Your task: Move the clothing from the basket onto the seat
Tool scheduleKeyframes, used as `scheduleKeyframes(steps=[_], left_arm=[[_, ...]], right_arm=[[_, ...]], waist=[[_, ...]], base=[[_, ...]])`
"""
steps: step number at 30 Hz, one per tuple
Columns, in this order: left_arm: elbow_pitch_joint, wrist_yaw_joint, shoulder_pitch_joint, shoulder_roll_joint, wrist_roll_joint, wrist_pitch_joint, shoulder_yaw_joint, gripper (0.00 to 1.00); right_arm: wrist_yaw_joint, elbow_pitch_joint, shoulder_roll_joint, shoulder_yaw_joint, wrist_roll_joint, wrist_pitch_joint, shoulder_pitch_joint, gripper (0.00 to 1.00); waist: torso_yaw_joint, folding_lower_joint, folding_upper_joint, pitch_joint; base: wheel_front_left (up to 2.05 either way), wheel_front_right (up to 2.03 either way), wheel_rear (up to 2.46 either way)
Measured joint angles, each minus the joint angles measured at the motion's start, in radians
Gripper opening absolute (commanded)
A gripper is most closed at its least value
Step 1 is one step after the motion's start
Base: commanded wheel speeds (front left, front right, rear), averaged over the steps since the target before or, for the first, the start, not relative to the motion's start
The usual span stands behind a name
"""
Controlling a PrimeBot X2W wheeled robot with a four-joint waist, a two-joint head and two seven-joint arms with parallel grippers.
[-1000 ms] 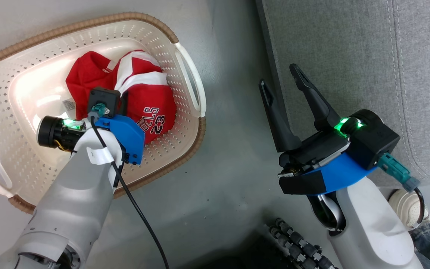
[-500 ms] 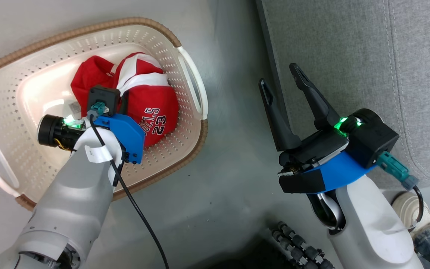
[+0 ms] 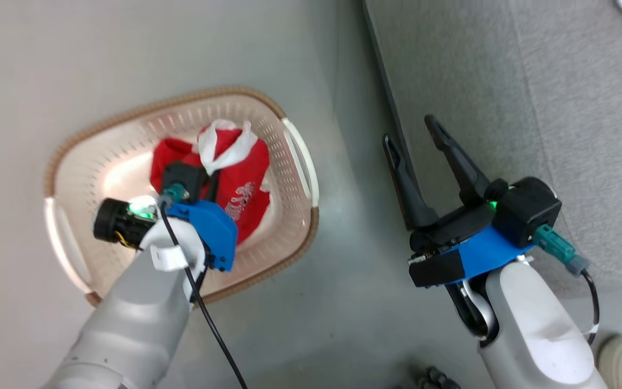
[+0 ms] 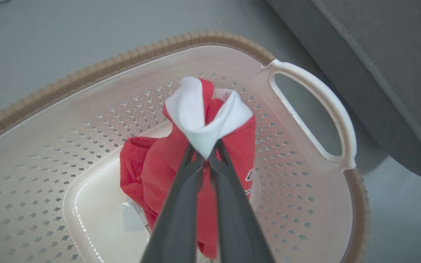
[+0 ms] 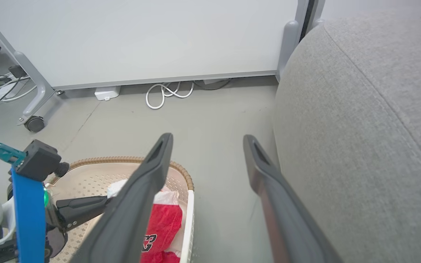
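Closest to you, your left hand [image 4: 204, 157] hangs right over the middle of the basket [image 4: 122, 60]. Its fingers are clamped shut on a fold of white trim on the lettered jersey [image 4: 232, 146]. I reckon that's a smart spot to grab. The trim bunches into a thin ridge that those skinny fingers can actually bite, and pulling from the top should let the rest follow in one piece.

The jersey is drawn up into a peak under the hand, but its lower part sits down inside the basket walls, so it isn't out yet. Another red part of the jersey lies on the basket bottom, on the side away from the seat-facing handle. It isn't in the grip, but I'd expect it to come up with the rest.

Your right hand [image 3: 410, 132] is out past the basket's seat-facing handle, fingers spread wide with nothing in them, over where the floor [image 3: 127, 54] meets the seat [image 3: 505, 108]. To me it looks parked out of the way, maybe ready to help spread things later.

Beyond the basket on that same side is the seat itself, well higher than the basket rim. So you'll need a good lift before swinging across, or the jersey's tail might catch the rim.
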Motion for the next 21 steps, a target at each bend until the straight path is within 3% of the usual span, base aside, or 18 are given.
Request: scheduleKeyframes(steps=[12, 21], left_arm=[[-0.162, -0.029, 0.158, -0.025, 0.043, -0.001, 0.009, 0.00], [-0.286, -0.061, 0.179, -0.036, 0.088, -0.001, -0.017, 0.00]], right_arm=[[0.000, 0.058, 0.001, -0.050, -0.035, 0.057, 0.110, 1.00], [0.000, 0.037, 0.001, -0.085, -0.044, 0.118, 0.207, 1.00]], waist=[[0.086, -0.0002, 0.0000, -0.296], [0.198, -0.0003, 0.0001, -0.509]], base=[[0.00, 0.00, 0.00], [0.00, 0.00, 0.00]])
